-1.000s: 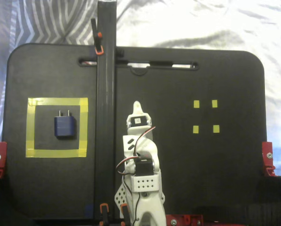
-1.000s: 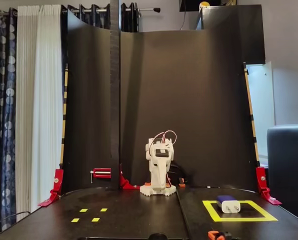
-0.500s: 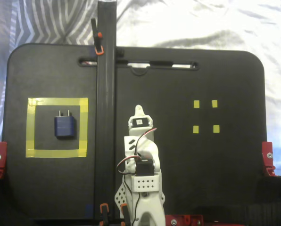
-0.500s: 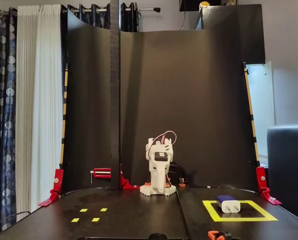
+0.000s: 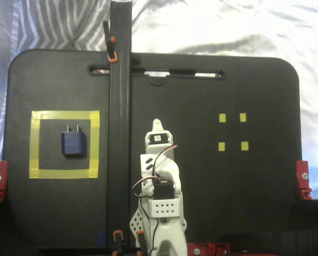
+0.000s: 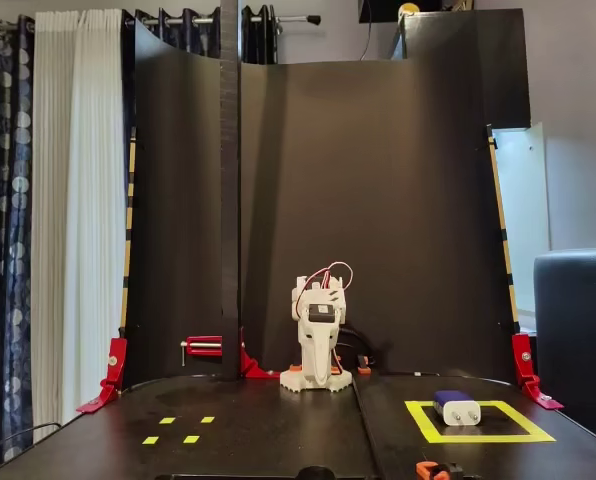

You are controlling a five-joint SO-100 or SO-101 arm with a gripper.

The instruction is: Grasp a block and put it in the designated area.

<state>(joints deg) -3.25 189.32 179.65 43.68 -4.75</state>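
- Orange-tipped clamp handles (image 6: 433, 469) sit at the nearest table edge in the front-facing fixed view, with the black table top (image 6: 268, 430) spreading behind them.
- Four small yellow tape squares (image 6: 179, 429) lie on the left of that view, well apart from everything else; in the top-down fixed view they appear on the right (image 5: 232, 132).
- Small dark-blue squarish block with two short silvery prongs (image 5: 73, 143) lies flat inside the large square outlined in wide yellow tape (image 5: 95, 144), clear of the tape on all sides; in the front-facing view the block (image 6: 456, 407) sits in the far-left part of the square (image 6: 478, 437), showing a pale end face.
- White two-finger gripper (image 5: 157, 127) points down at the folded arm's tip (image 6: 318, 370), near the table centre, well apart from the block; it holds nothing, and its opening cannot be told from either view.
- Red corner brackets (image 6: 106, 376) flank the table.
- Black vertical post (image 5: 119, 106) rises beside the arm.
- Curved black backdrop (image 6: 378, 200) stands behind, with curtains (image 6: 68, 200) beyond.
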